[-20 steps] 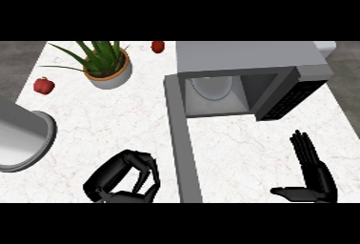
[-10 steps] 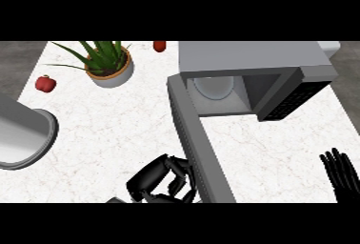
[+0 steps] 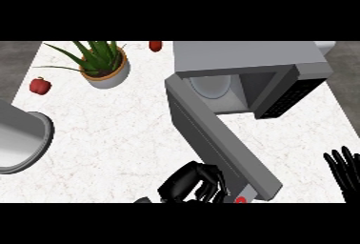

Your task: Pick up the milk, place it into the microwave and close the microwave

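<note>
The microwave (image 3: 246,62) stands at the counter's (image 3: 119,128) far edge with its door (image 3: 221,143) swung open toward the near edge. The left hand (image 3: 190,183), fingers curled, touches the door's outer end, while the right hand (image 3: 345,169) rests open by the right edge. A potted plant (image 3: 105,64) sits far left.

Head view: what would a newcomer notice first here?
The microwave at upper right, its door swung open toward the lower edge. The left robot hand is curled by the door's end at bottom centre. A potted plant stands at upper left.
</note>
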You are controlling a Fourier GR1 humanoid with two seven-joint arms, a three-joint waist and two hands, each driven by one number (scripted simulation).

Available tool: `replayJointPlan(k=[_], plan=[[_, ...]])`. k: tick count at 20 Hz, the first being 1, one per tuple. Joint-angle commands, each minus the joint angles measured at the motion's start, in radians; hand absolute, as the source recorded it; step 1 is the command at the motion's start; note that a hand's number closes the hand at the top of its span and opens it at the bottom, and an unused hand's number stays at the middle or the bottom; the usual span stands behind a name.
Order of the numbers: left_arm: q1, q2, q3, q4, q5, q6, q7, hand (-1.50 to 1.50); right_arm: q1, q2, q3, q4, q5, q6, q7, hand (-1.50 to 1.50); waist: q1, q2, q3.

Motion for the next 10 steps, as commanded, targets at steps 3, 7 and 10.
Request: replayJointPlan(k=[3,7,10], plan=[[-0.150,-0.012,-0.176,0.078,0.126,0.210,0.004,1.50,0.037,-0.049,0.023,-0.179,-0.111,0.089,0.075,-1.50,-0.027,0.006,-0.001],[-0.241,-0.012,-0.206,0.073,0.220,0.317,0.029,1.50,0.041,-0.046,0.066,-0.253,-0.117,0.071,0.126,-1.50,-0.051,0.011,-0.001],[-0.302,-0.011,-0.223,0.105,0.240,0.395,0.028,1.50,0.009,-0.088,0.047,-0.286,-0.178,0.083,0.168,-1.50,-0.061,0.017,-0.002]])
